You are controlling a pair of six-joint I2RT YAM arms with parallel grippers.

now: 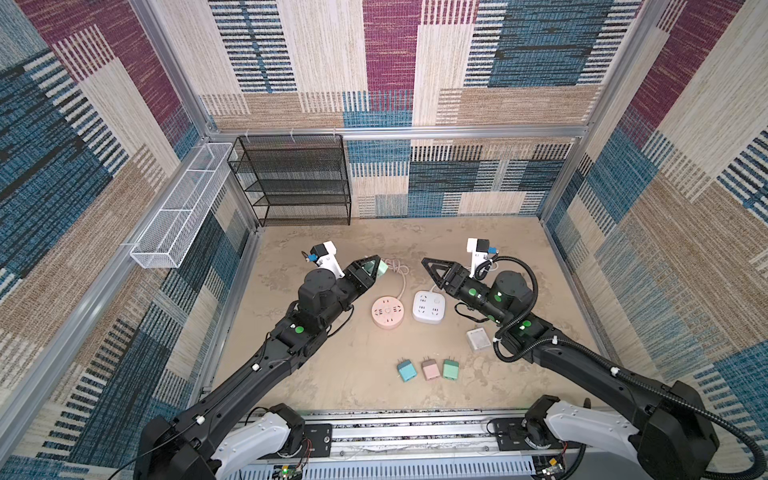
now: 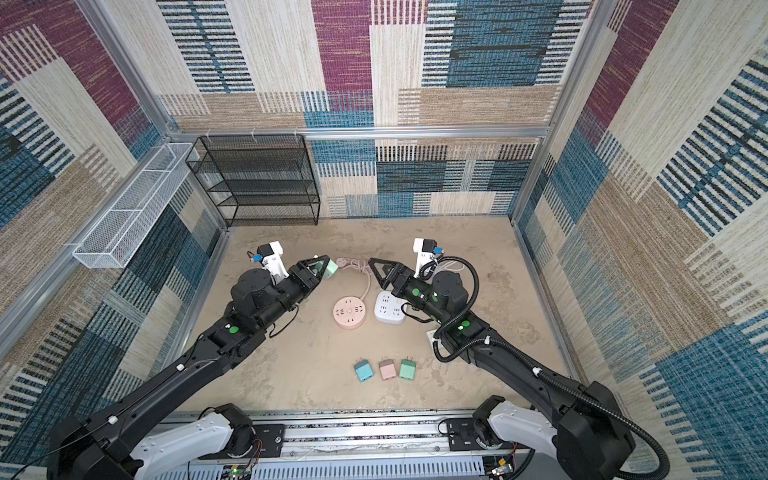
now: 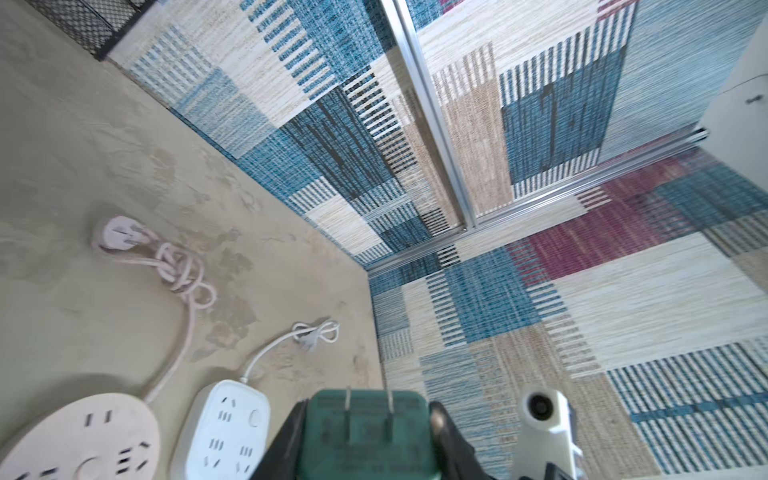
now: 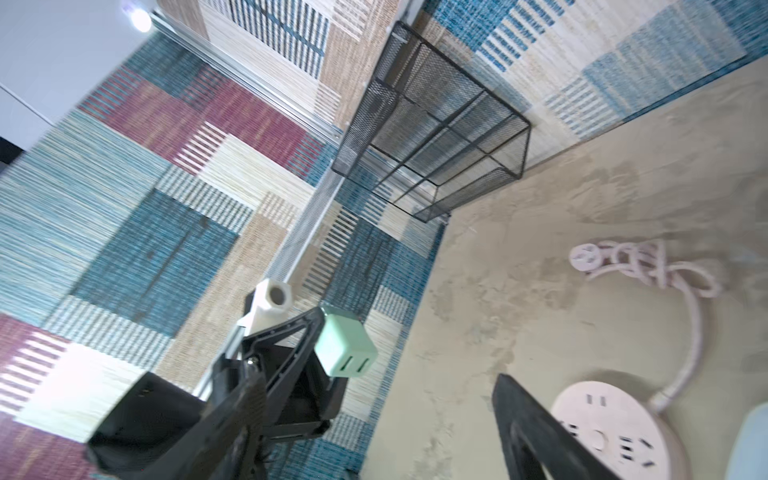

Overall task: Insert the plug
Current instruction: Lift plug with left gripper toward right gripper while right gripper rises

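Clamping the mint plug (image 1: 383,270) at its tips, the left gripper (image 1: 373,266) hangs above the table (image 1: 332,374), pins turned toward its own wrist camera (image 1: 326,253), not down at the pink strip (image 1: 387,311) below; the right gripper (image 1: 429,266) gapes empty just opposite, likely awaiting a handover.

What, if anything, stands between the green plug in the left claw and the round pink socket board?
Nothing visible. The green plug, held in the left claw, hangs in the air; the round pink socket board lies uncovered. The right claw stands aside.
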